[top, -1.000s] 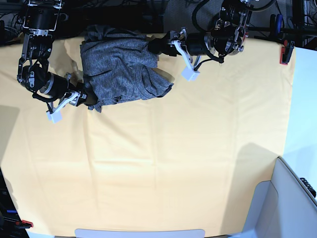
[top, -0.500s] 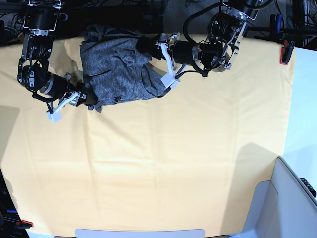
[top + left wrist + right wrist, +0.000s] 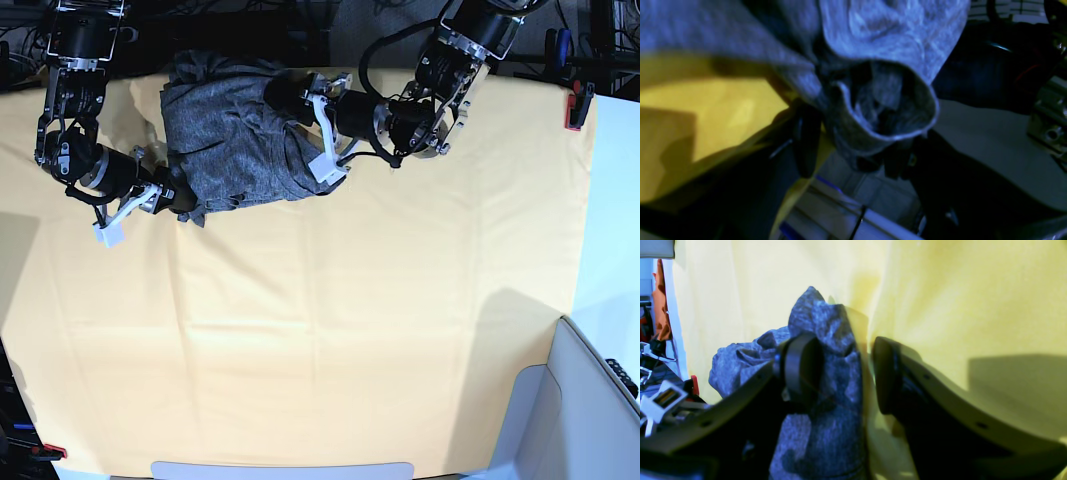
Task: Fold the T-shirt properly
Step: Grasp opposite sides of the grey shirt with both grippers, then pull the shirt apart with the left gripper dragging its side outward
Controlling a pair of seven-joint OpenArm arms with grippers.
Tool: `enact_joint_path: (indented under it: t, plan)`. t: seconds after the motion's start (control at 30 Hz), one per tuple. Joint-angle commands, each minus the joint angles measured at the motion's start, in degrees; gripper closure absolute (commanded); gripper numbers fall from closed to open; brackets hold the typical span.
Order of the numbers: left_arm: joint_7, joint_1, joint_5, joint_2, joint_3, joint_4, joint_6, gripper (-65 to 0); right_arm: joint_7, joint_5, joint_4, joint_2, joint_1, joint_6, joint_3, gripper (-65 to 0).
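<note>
The grey T-shirt [image 3: 235, 140] lies bunched at the far left of the yellow cloth [image 3: 350, 330]. My left gripper [image 3: 292, 98] reaches in from the right over the shirt's upper right edge. In the left wrist view its jaws stand open [image 3: 853, 153], and a rolled fold of the T-shirt [image 3: 880, 110] hangs over and between the dark fingers [image 3: 806, 143]. My right gripper [image 3: 183, 198] sits at the shirt's lower left corner. In the right wrist view it [image 3: 843, 373] is part open around a bunched ridge of the T-shirt [image 3: 830, 340], with yellow cloth pressed against the right pad [image 3: 885, 373].
The yellow cloth covers the whole table. Red clamps hold it at the far right [image 3: 575, 110] and near left [image 3: 50, 452]. A pale grey bin [image 3: 590, 400] stands at the near right corner. Dark stands and cables run beyond the far edge.
My left arm has slid leftward onto the shirt's upper right part, and the fabric there has bunched inward. The right arm and its grip have not moved.
</note>
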Motion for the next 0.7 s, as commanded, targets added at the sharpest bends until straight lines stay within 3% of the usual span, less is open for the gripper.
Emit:
enact_joint_path:
  t: [0.0, 0.2, 0.33, 0.43, 0.53, 0.67]
  plan:
    - [-0.8, -0.6, 0.4, 0.0, 0.7, -0.1, 0.3, -29.4, -2.2, -1.5, 0.0, -0.1, -0.2, -0.3, -0.6, -27.3]
    - [-2.1, -1.6, 0.4, -0.1, 3.5, -1.3, 0.3, -28.7, -2.1, -1.5, 0.0, -0.2, -0.1, -0.3, -0.6, -27.2]
    - [-2.1, -1.7, 0.5, -0.2, 4.6, -1.4, 0.3, -18.2, -1.9, -1.5, 0.0, -0.1, -0.1, -0.3, -0.6, -26.2]
    - [-2.5, -1.7, 0.5, -0.2, 4.6, -1.4, 0.3, -8.7, -1.9, -1.7, 0.0, -0.2, -0.1, -0.4, -0.6, -17.4]
    - [-2.7, -1.7, 0.6, -0.4, 4.6, -1.4, 0.4, 0.0, -1.9, -3.7, 0.0, -0.4, 0.0, -0.5, -0.6, -2.2]
    - [-2.7, -2.7, 0.6, -2.8, 4.1, -1.4, 0.5, -0.6, -1.9, -5.4, 0.1, -0.4, 0.1, -0.5, -0.5, -0.1]
